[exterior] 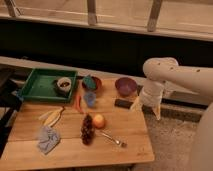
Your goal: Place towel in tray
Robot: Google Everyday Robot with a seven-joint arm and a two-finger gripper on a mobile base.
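The towel (48,138) is a crumpled blue-grey cloth lying on the wooden table (125,145) near its front left corner. The green tray (31,85) sits at the table's back left and holds a small round cup (63,85). My gripper (146,107) hangs from the white arm (170,72) at the table's right edge, far from the towel. Its two pale fingers (135,104) point down, stand apart and hold nothing.
A banana (52,116), a red chili (78,104), a blue cup (90,98), a red bowl (92,83), a purple bowl (125,86), a black object (123,103), an orange (99,120), dark grapes (87,130) and a fork (113,138) lie between the towel and my gripper.
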